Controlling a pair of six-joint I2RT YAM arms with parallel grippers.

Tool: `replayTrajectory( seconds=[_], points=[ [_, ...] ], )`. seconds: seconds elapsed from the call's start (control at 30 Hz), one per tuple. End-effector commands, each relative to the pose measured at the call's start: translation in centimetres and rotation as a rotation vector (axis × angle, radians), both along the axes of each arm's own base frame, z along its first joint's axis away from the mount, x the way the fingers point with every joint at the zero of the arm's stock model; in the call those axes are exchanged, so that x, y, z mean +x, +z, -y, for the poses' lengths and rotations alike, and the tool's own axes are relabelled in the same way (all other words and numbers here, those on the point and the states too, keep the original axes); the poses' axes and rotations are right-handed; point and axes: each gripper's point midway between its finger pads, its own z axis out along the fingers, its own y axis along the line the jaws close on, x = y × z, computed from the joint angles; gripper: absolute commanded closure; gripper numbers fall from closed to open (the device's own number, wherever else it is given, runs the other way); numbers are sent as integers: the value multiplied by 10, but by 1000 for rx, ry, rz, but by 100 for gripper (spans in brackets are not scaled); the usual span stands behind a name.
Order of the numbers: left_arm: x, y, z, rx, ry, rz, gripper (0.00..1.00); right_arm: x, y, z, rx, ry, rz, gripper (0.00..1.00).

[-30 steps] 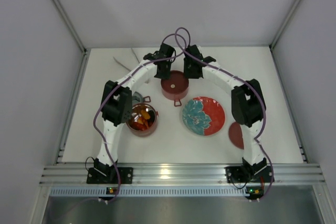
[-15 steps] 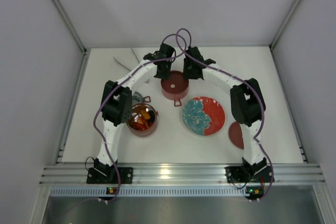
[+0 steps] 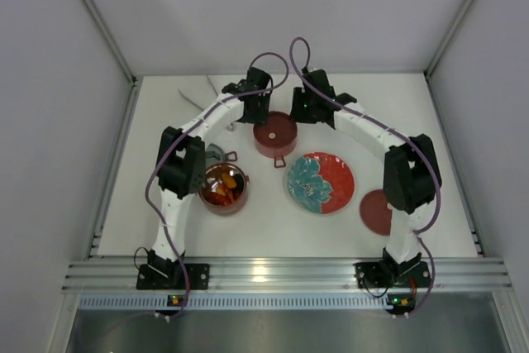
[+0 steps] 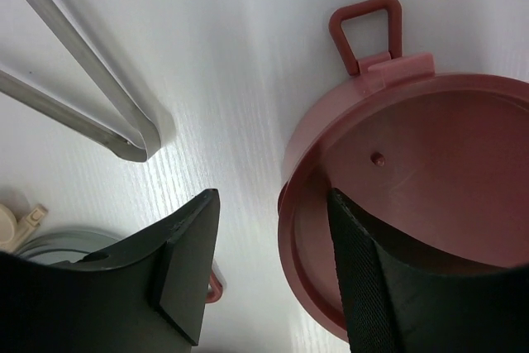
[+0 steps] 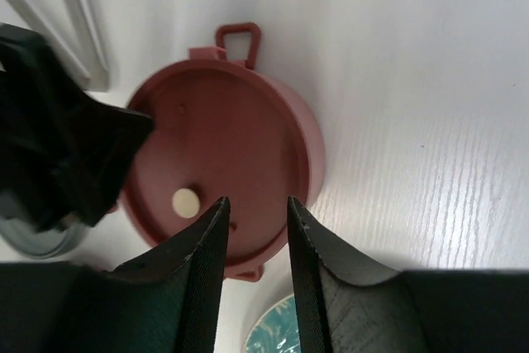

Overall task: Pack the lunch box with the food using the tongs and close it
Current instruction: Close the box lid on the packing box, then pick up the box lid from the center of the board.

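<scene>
Lunch box's lidded pot (image 3: 274, 134) sits under both grippers. Left gripper (image 4: 269, 274) is about half open and empty, its fingers (image 4: 186, 262) straddling the rim; tongs (image 4: 78, 47) lie beyond its left finger. Right gripper (image 5: 252, 279) hovers over the lid (image 5: 219, 163), narrowly parted, holding nothing. Open pot (image 3: 240, 202) with food (image 3: 221, 189) sits in front of the left gripper.

Table (image 3: 273, 225), closed pot (image 3: 277, 149), open pot (image 3: 225, 209), plate (image 3: 321, 182), tongs (image 4: 136, 142)

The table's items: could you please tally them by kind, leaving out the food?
Pots: 2, far pot and near pot
Lids: 2, fitted lid and loose lid
Plate: 1
Grey dish: 1
Tongs: 1
Total: 7
</scene>
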Motion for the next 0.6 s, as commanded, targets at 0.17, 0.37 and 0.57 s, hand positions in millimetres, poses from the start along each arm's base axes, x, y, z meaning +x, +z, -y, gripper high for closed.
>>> replayTrajectory(
  seconds=[0.17,0.37,0.57],
  points=[
    [-16,69,7,-135,1,68,38,-10,100,34,21,-88,181,66],
    [-42,133,9,-260,-25,166,37,-71,62,125,-112,-311,72,64],
    [-96,188,19,-389,-126,224,36,-176,2,223,-117,-567,-67,59]
  ],
)
